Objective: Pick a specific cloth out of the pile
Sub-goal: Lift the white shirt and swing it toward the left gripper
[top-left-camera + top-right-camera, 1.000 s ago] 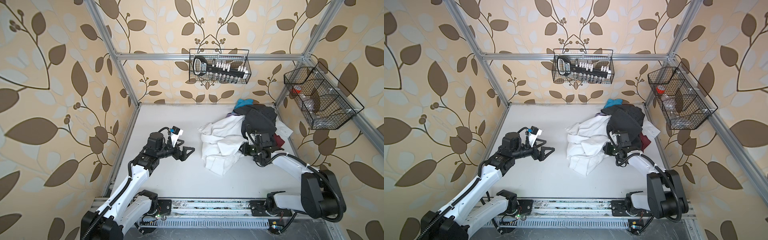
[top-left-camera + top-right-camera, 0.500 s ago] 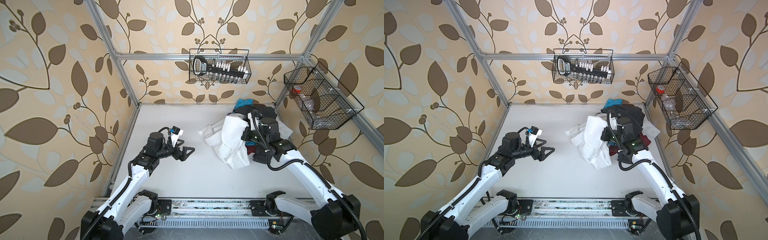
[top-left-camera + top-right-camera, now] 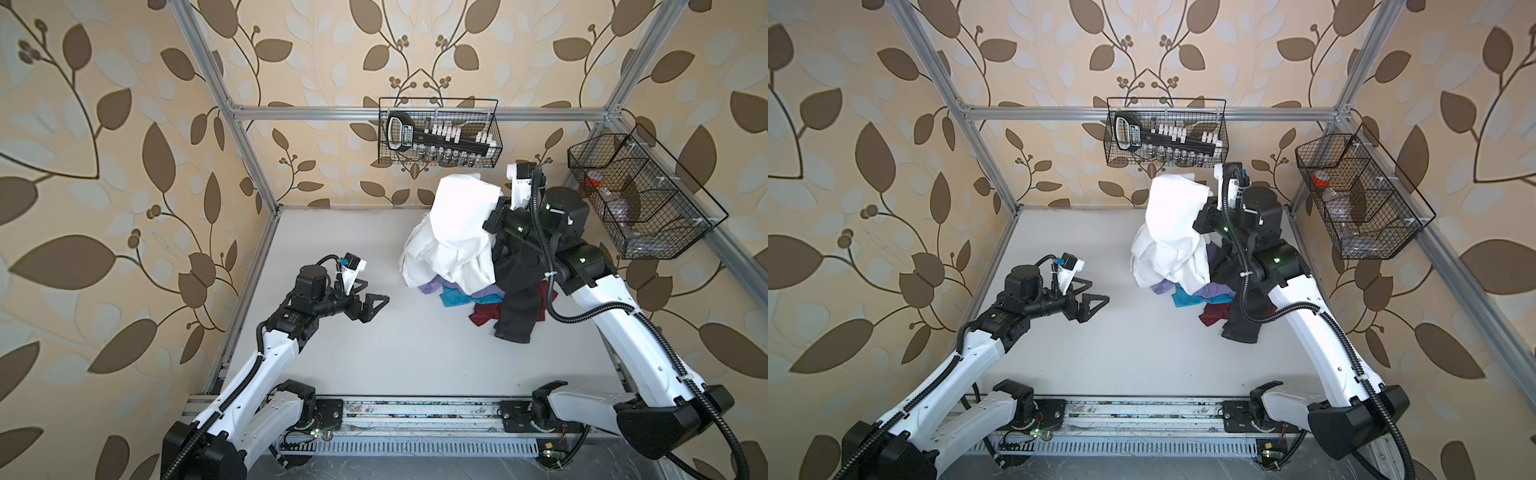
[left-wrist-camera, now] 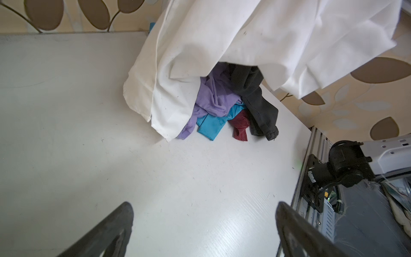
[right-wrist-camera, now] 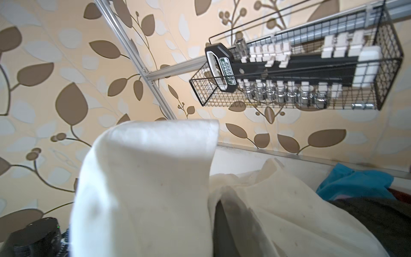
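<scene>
White thin-woven button-up shirt hangs lifted above the pile of dark grey, lilac, turquoise and maroon garments, with its lower folds draped over the pile's left side. The black right gripper is clamped on the shirt's upper part, directly above the pile. The black left gripper hovers over the white tabletop, well to the left of the pile, its jaws spread wide and holding nothing.

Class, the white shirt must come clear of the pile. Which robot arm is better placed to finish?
Likely right: the right hand is shut on the white shirt, holding it raised over the pile. The left hand hangs open, empty, apart from both.
</scene>
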Motion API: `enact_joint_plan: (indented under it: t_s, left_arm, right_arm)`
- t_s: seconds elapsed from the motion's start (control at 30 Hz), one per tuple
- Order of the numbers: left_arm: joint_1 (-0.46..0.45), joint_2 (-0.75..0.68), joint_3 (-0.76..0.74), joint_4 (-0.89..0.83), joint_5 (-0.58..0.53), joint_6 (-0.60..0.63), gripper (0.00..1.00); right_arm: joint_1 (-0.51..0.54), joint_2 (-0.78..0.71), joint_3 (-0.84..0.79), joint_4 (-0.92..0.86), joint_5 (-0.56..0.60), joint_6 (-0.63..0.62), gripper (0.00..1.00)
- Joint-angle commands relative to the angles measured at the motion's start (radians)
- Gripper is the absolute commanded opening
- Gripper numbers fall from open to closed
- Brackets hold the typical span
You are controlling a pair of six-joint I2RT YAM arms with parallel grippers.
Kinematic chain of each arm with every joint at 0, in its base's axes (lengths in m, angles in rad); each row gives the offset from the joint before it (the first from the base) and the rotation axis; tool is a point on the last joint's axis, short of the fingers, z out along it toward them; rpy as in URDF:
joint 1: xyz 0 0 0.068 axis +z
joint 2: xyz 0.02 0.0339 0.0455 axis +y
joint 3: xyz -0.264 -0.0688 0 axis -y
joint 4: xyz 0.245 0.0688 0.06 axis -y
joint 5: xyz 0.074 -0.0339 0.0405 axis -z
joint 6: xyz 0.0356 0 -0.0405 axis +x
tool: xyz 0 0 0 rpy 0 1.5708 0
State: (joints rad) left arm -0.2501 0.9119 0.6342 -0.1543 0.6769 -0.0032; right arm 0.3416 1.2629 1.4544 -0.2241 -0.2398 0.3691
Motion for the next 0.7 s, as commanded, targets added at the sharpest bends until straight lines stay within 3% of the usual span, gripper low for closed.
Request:
enact_joint_plan:
  t_s: [0.0,0.43,0.67]
  left_arm:
    - [-0.008,-0.017,-0.004,0.016,-0.015,0.022,0.99]
    - [-0.007,-0.030,-0.011,0.021,-0.048,0.026,0.99]
    - [-0.006,-0.048,-0.016,0.025,-0.071,0.022,0.99]
  right_arm:
    - [0.020,0.024,0.152,0.159,-0.079,-0.042,0.00]
    - [0.020,0.133,0.513,0.290,-0.027,-0.221,0.00]
    - [0.020,0.207,0.666,0.384,-0.125,-0.171,0.00]
